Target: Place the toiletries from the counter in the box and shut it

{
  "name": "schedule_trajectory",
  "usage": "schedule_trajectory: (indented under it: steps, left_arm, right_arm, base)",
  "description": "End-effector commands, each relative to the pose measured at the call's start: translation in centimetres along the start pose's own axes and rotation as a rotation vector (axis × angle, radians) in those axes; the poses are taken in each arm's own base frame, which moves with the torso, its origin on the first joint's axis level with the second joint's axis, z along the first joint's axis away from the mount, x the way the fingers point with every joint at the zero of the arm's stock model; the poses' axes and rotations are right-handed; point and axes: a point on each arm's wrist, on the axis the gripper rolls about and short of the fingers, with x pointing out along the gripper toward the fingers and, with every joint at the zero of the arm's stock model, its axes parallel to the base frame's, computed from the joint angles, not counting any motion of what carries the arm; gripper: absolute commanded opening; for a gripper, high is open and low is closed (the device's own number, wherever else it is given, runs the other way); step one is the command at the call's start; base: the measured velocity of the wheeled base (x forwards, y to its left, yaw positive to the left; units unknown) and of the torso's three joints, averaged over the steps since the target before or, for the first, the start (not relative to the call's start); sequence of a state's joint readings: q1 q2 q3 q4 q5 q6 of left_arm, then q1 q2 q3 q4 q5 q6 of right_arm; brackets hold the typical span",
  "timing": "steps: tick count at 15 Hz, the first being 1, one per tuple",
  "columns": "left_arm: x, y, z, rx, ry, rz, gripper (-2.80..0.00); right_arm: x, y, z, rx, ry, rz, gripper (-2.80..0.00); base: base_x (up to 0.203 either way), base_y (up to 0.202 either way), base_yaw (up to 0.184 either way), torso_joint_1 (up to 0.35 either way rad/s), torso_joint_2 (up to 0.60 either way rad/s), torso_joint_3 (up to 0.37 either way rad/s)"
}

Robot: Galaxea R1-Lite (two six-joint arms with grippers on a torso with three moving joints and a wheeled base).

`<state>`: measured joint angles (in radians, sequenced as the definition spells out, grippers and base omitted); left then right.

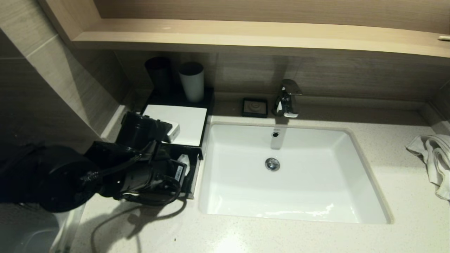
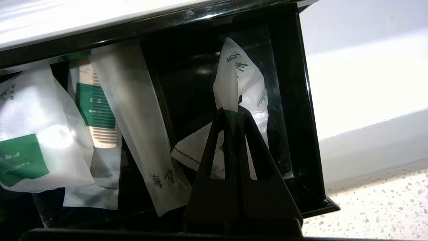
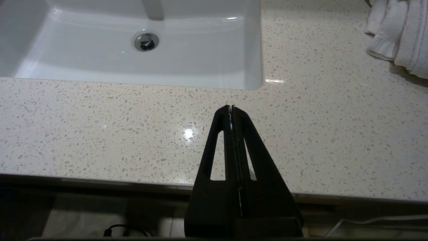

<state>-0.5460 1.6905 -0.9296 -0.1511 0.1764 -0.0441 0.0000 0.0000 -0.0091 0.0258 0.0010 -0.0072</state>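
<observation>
The black box with its white top panel (image 1: 182, 121) stands left of the sink, its front drawer (image 2: 301, 117) pulled out. My left gripper (image 2: 231, 112) reaches into the drawer's sink-side end and is shut on a whitish packet (image 2: 234, 80) with a green label that stands crumpled between the fingers. Other toiletries lie in the drawer: a flat packet (image 2: 30, 147), a comb packet (image 2: 95, 110) and a long thin packet (image 2: 137, 127). My right gripper (image 3: 231, 107) is shut and empty above the front of the counter (image 3: 100, 127), out of the head view.
The white sink basin (image 1: 291, 175) lies right of the box, with the faucet (image 1: 287, 98) and a small black soap dish (image 1: 255, 107) behind it. A black cup (image 1: 160, 73) and a white cup (image 1: 192, 81) stand behind the box. A white towel (image 1: 434, 158) lies at the far right.
</observation>
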Motion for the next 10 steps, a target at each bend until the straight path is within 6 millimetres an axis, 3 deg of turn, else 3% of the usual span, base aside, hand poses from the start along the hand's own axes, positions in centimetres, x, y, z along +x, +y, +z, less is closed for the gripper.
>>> schedule_trajectory:
  steps: [1, 10]
  left_arm:
    - [0.91, -0.16, -0.08, 0.002, 0.015, 0.004, -2.80]
    - [1.71, -0.23, 0.73, -0.002, -0.002, 0.010, -2.80]
  right_arm:
    - [0.00, 0.00, 0.00, 0.000, 0.000, 0.001, -2.80]
    - [0.00, 0.00, 0.00, 0.000, 0.000, 0.001, -2.80]
  base:
    - [0.000, 0.000, 0.000, 0.000, 0.00, 0.000]
    - [0.000, 0.000, 0.000, 0.000, 0.00, 0.000]
